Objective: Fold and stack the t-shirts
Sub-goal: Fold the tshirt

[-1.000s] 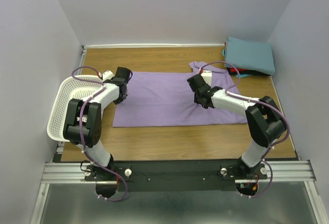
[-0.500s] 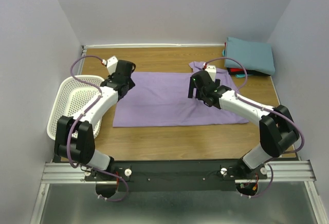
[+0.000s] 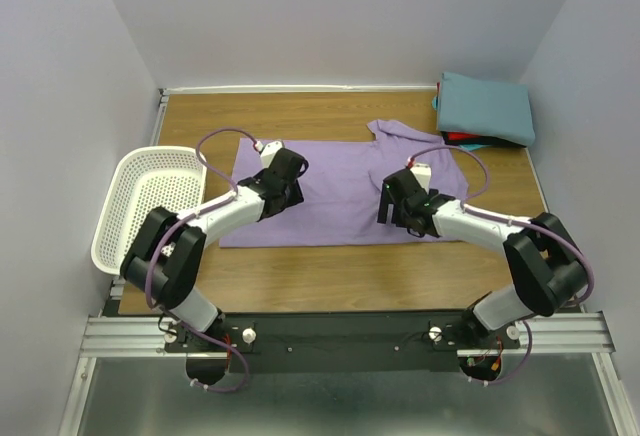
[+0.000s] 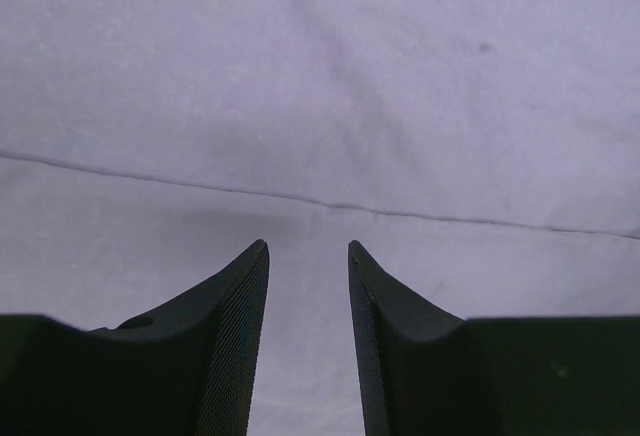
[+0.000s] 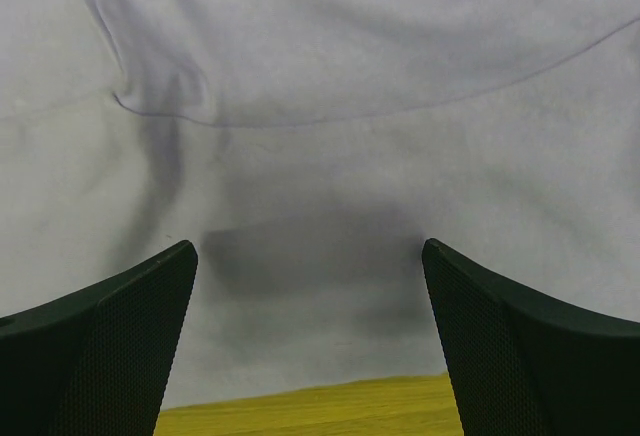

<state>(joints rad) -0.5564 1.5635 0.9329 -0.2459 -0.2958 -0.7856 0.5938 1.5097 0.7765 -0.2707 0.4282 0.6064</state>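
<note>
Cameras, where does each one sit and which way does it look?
Top: high above and behind the arms, looking down at the table, purple shirt and basket; left arm and right arm show.
Left wrist: on the left arm, looking down close at the purple shirt; the left pincer, open, shows.
Right wrist: on the right arm, looking down at the shirt and a table strip; the right pincer, wide open, shows.
Shared: all three see the purple shirt.

Red folded cloth t-shirt: only a thin edge shows under the teal folded cloth t-shirt. Large lavender-purple cloth t-shirt: patches covered by left arm and right arm from above; cut off by frame edges in both wrist views.
</note>
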